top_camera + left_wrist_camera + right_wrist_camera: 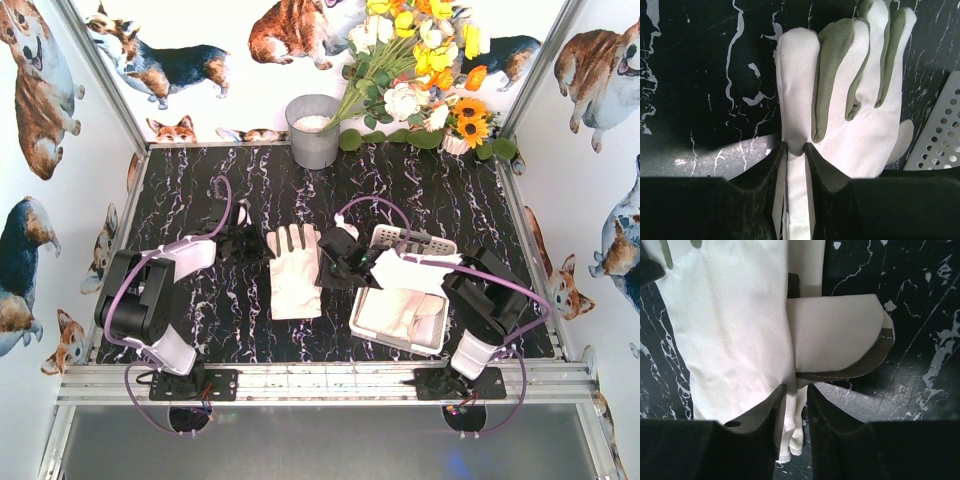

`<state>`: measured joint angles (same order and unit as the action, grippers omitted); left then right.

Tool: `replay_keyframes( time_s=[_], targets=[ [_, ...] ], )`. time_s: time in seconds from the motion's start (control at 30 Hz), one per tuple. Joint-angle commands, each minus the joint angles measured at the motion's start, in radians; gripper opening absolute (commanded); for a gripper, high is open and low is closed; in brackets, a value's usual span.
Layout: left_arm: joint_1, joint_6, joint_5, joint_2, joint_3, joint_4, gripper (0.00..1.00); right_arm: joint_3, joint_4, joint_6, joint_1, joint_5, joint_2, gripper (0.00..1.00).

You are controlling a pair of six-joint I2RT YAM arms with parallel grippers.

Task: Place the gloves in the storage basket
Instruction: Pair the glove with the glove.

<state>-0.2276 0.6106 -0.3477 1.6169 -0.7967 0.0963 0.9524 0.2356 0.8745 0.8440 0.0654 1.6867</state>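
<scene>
Top view: one glove lies flat near the middle of the black marbled worktop, with its fingers pointing to 12 o'clock.

Left end effector is at the glove's 10 o'clock corner. In the left wrist view its jaws are pressed in on a narrow strip of white fabric that runs up into the outermost finger of the glove. Grey-green strips show between the glove's fingers.

Right end effector is at the glove's 3 o'clock edge. In the right wrist view the jaws pinch a fold of the glove just below the thumb. The thumb sticks out toward 3 o'clock and has a grey-brown underside.

The storage basket sits at 3 o'clock of the flat glove, just beyond the right end effector. Its perforated wall shows at the right edge of the left wrist view. Cream gloves lie inside it, and the right arm's white casing is over its far half.

A grey bucket stands at 12 o'clock by the back wall. Artificial flowers are at 1 o'clock.
</scene>
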Motion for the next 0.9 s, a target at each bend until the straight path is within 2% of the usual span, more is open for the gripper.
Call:
replay_keyframes(
  time_s=[0.0,0.13,0.23,0.3,0.87],
  targets=[
    [0.008,-0.033,-0.003,0.017,-0.029,-0.008,0.14,0.016,-0.075,0.007,0.001,-0.037,0.016,0.23],
    [0.008,-0.048,-0.010,0.026,-0.033,-0.006,0.10,0.028,-0.082,-0.005,0.001,-0.054,0.027,0.15],
    [0.008,-0.056,-0.017,0.028,-0.035,-0.009,0.03,0.030,-0.081,-0.008,0.001,-0.055,0.023,0.00],
    [0.008,-0.062,-0.022,0.024,-0.034,-0.015,0.00,0.025,-0.080,-0.009,0.001,-0.055,0.013,0.00],
    [0.007,-0.115,-0.081,-0.066,-0.009,-0.038,0.00,-0.062,-0.095,-0.024,0.011,-0.068,-0.133,0.00]
  ],
)
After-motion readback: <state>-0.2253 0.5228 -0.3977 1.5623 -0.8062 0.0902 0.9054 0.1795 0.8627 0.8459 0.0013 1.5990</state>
